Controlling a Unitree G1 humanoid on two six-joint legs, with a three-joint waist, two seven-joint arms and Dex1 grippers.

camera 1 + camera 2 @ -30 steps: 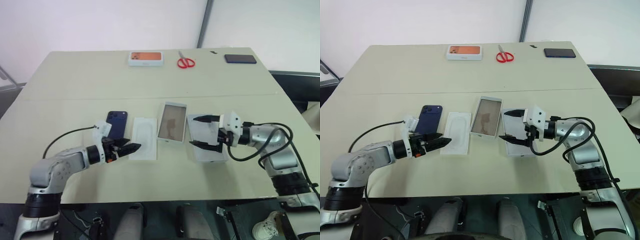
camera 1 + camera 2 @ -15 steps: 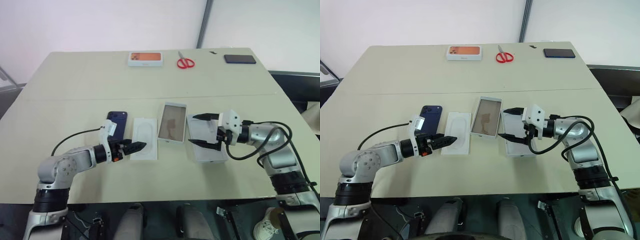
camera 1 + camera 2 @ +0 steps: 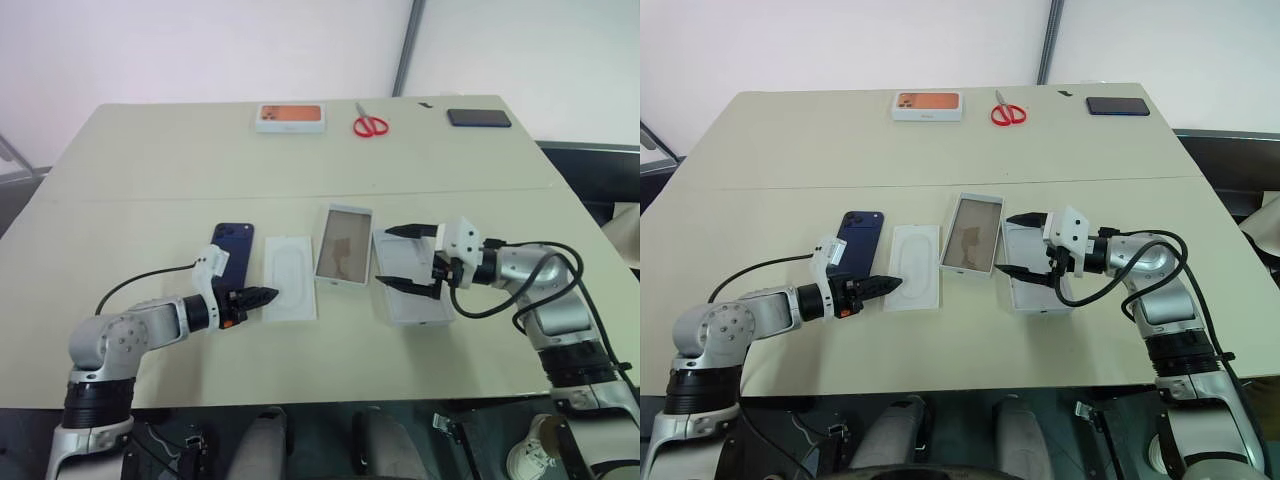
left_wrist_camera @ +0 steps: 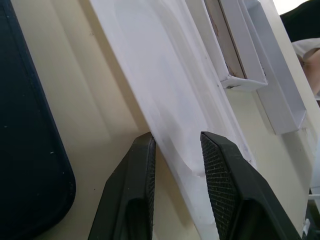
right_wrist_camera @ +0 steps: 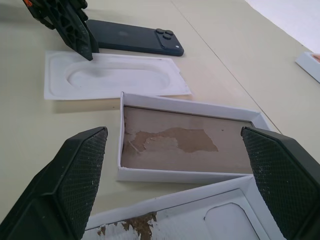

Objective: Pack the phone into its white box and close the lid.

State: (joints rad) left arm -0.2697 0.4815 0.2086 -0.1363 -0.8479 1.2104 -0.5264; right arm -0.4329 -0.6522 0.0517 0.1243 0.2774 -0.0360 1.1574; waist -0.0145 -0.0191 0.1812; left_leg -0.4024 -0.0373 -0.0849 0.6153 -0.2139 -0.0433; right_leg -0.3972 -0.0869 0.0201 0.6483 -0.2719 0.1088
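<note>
You had the phone (image 3: pixel 232 250) lying flat on the table (image 3: pixel 150 160), back up, with its camera cluster at the far end. It was outside the white box (image 3: pixel 418 300), which sat open well off at the phone's 3 o'clock. Just beside the phone at 3 o'clock lay the flat white insert (image 3: pixel 288 277) with its oval recess. Next along was an open white tray (image 3: pixel 344 245) with a torn brown floor, touching or nearly touching the box. The head views could not show the fit of your left gripper (image 3: pixel 268 295) at the insert's near corner. The left wrist view did: the fingers (image 4: pixel 140 190) were set narrow with a gap between them. The insert's long edge ran into that gap, and the insert lay flat on the table. Your right gripper (image 3: pixel 386 256) hung over the box's far end with its jaws spread wide and nothing between them. Its wrist view showed the tray's ripped floor and the box's white interior, which the head views left vague. At the table's 12 o'clock edge stood an orange-pictured box (image 3: pixel 291 117), red scissors (image 3: pixel 372 124) and a black phone (image 3: pixel 479 118).
</note>
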